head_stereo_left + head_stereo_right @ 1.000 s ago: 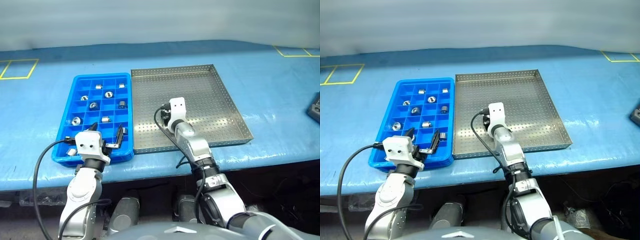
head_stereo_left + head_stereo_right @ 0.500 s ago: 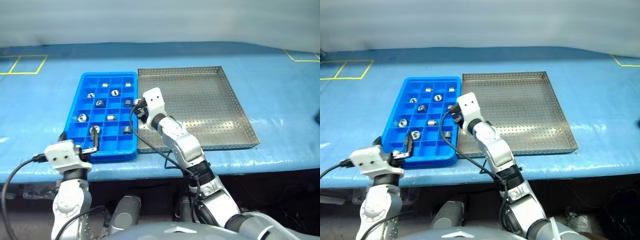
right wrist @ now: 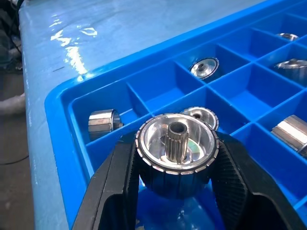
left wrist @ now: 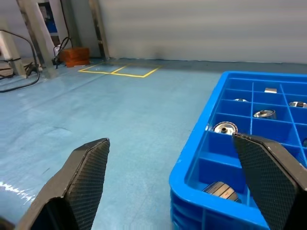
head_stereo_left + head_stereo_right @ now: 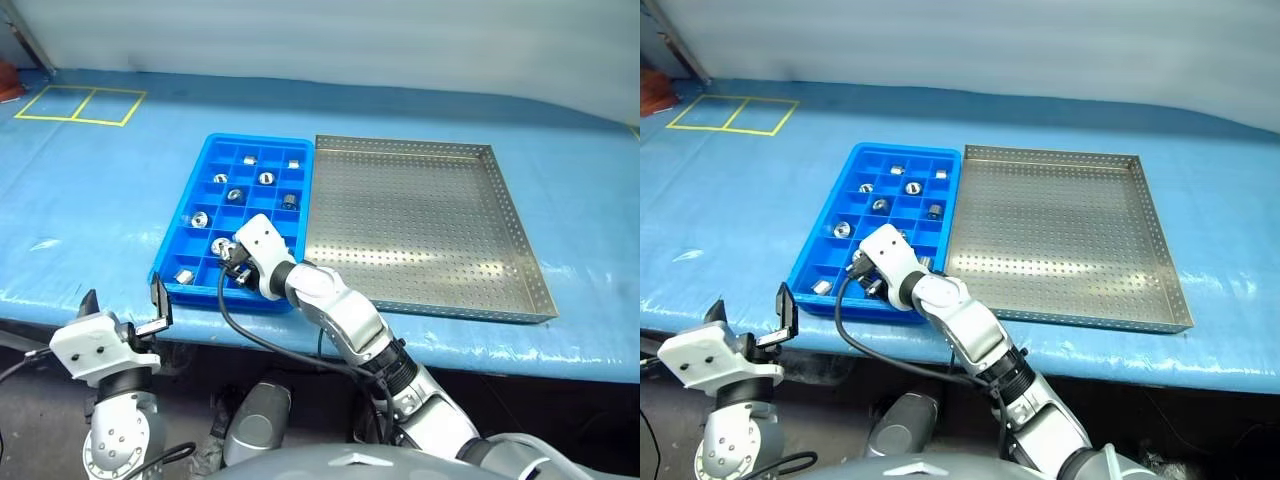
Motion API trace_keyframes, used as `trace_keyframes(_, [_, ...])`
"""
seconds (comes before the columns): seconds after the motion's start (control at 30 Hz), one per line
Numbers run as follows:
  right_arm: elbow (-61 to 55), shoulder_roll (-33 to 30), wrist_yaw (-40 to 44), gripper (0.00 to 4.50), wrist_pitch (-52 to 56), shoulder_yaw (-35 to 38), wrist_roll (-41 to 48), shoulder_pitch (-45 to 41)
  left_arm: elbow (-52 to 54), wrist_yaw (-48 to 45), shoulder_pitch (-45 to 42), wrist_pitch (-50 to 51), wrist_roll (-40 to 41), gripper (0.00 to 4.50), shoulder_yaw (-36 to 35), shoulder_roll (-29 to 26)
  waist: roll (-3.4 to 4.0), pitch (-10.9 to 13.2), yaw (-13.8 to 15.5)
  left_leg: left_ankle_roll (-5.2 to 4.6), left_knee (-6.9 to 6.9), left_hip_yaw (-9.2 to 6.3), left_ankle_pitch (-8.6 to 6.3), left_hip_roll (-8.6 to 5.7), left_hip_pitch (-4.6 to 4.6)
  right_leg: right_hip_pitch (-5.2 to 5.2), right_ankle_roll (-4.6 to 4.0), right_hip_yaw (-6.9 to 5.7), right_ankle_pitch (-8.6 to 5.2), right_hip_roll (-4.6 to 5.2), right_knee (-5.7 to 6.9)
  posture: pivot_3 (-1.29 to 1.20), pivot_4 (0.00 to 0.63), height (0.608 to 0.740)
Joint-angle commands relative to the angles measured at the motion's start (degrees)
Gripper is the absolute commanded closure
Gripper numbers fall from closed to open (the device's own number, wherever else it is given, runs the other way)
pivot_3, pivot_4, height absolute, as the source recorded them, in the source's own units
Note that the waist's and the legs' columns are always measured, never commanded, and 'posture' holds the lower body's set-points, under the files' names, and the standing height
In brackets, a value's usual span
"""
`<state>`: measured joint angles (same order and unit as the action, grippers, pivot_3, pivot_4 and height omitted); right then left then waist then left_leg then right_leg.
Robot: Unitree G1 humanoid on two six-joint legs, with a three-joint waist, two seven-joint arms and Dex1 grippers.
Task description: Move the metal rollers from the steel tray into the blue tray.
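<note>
Right gripper (image 3: 177, 163) of mine is clamped on one metal roller (image 3: 176, 152), both fingers (image 3: 120, 182) against its sides, held over the near-left compartments of the blue tray (image 5: 165, 262). Other rollers (image 5: 265, 178) lie singly in several compartments, one (image 3: 101, 123) just beside the held piece. Steel tray (image 5: 420, 225) sits touching the blue tray's right side. Left gripper (image 4: 177, 177) stands spread wide, holding nothing, off the blue tray's near-left corner.

Workshop: blue-covered bench (image 5: 120, 210), yellow floor-style markings (image 5: 82, 104), parts trays (image 5: 420, 225).
</note>
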<state>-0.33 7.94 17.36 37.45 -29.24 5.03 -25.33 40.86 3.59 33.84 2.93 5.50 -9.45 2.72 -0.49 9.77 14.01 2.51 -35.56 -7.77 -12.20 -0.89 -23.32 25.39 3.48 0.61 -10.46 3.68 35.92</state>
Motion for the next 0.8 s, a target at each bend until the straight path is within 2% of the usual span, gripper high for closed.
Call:
trace_keyframes(0.03, [-5.9,-0.4,0.9,2.79,2.0,0.4,1.3,2.3,2.7,-0.6,0.0,-0.6,-0.3,0.00,1.0,-0.1,0.00,0.0,0.9,0.00,-0.01,0.00,0.00,0.00,-0.06,0.06,0.00,0.00,0.00,-0.01,0.00,0.49,0.150,0.740])
trace_keyframes(0.17, [-9.7,-2.5,2.1,2.79,5.5,1.9,3.2,4.4,2.0,-1.0,-1.5,0.3,-0.2,0.00,1.6,-0.8,-0.03,0.0,2.2,0.03,-0.02,0.02,-0.01,0.00,-0.13,0.11,0.00,-0.01,0.00,-0.02,-0.01,0.45,0.150,0.740])
trace_keyframes(0.23, [-11.7,-3.1,2.7,2.04,7.3,3.2,4.3,5.0,1.5,-1.3,-2.7,1.1,-0.1,0.00,1.8,-1.3,-0.10,-0.1,2.3,0.04,-0.03,0.04,-0.02,0.01,-0.16,0.15,0.01,-0.01,0.00,-0.02,-0.02,0.42,0.150,0.740])
trace_keyframes(0.43, [-17.3,-1.6,1.2,0.16,11.0,7.9,7.4,4.7,-0.3,-3.3,-7.8,3.6,0.8,0.00,2.4,-3.0,-0.10,-0.1,1.9,0.08,-0.08,0.06,-0.04,0.09,-0.15,0.15,0.01,-0.02,0.01,-0.10,0.01,0.33,0.150,0.740])
trace_keyframes(0.47, [-17.8,-1.4,0.7,0.04,11.0,8.5,7.5,4.6,-0.8,-3.8,-8.8,4.1,0.8,0.00,2.6,-3.5,-0.10,-0.1,1.6,0.09,-0.08,0.06,-0.04,0.10,-0.15,0.15,0.01,-0.02,0.01,-0.11,0.01,0.32,0.150,0.740])
trace_keyframes(0.67, [-20.5,-2.4,-2.7,0.04,8.8,11.6,6.6,5.2,-3.2,-6.1,-13.2,5.9,2.1,0.00,2.4,-5.6,-0.10,-0.1,-1.6,0.11,-0.14,0.11,-0.02,0.12,-0.14,0.10,0.03,0.00,0.03,-0.13,0.00,0.19,0.150,0.740])
trace_keyframes(0.8, [-23.1,-8.6,-1.4,0.04,7.0,13.9,6.0,7.3,-5.7,-8.7,-17.6,8.4,2.3,0.00,3.4,-8.7,-0.09,-0.1,-4.9,0.12,-0.25,0.10,-0.01,0.12,-0.11,-0.02,0.06,0.00,0.05,-0.14,0.02,0.11,0.150,0.740])
